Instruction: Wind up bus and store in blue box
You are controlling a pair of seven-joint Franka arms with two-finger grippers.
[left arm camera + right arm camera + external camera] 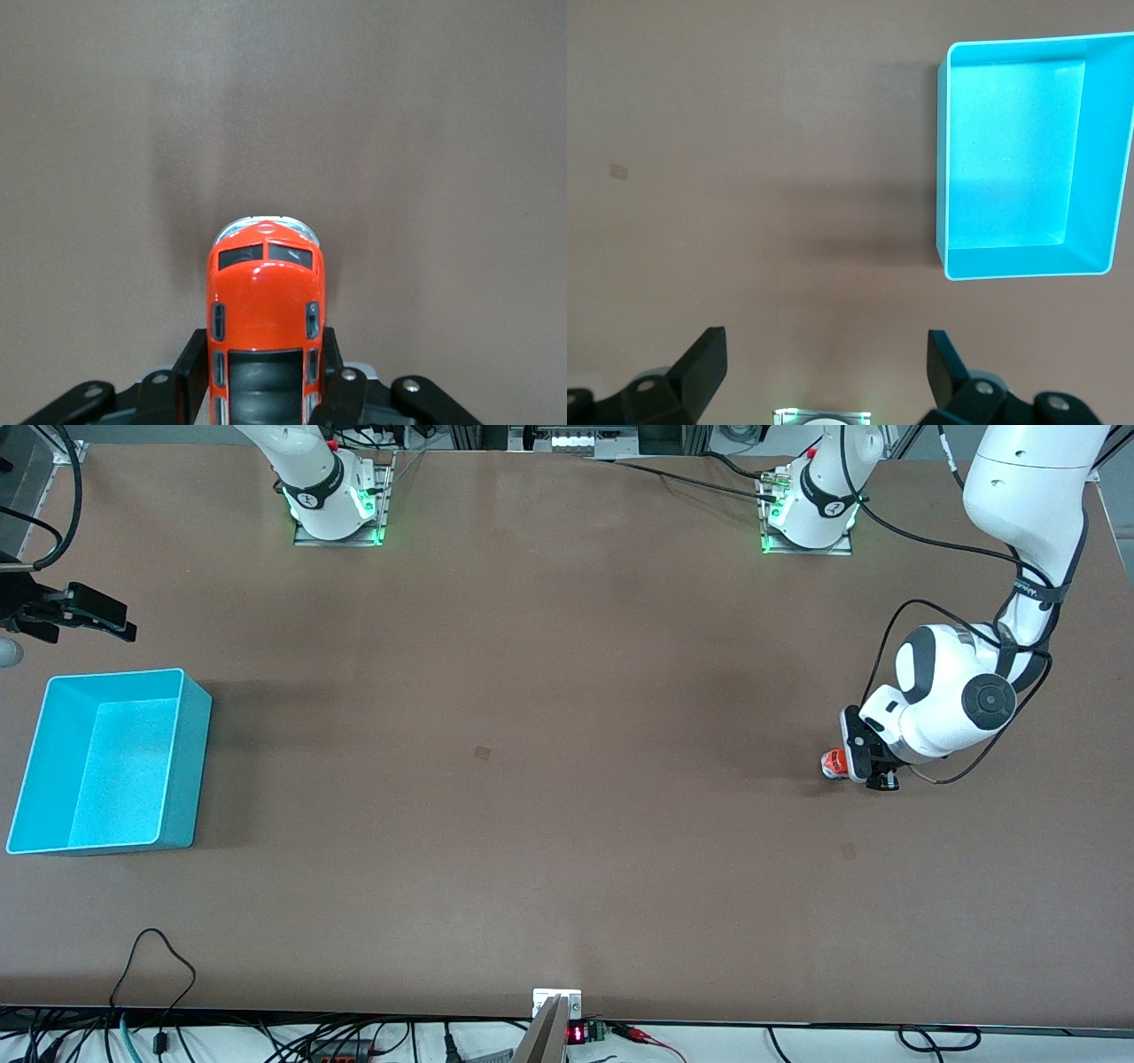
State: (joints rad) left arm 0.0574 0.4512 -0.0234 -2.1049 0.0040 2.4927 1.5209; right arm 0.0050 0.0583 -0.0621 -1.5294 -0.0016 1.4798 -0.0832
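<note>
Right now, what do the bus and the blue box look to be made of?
The bus, between the left gripper's fingers, looks like glossy moulded plastic: its orange roof shows a soft sheen. The blue box looks like thin matte plastic, with even turquoise walls and a faintly speckled floor. The right gripper waits open, above the table near the box.

Bus (266, 310): bright orange body, dark grey roof panel and black window slots, pale blue-white front; held between the black fingers (190, 372) of the left gripper (266, 390), whose arm (952, 691) is white with dark grey joint caps. Blue box (190, 766): turquoise-cyan throughout, lighter rim, paler speckled floor. Table (567, 779): plain matt brown with faint darker shadow patches; right gripper (824, 363): black.
</note>
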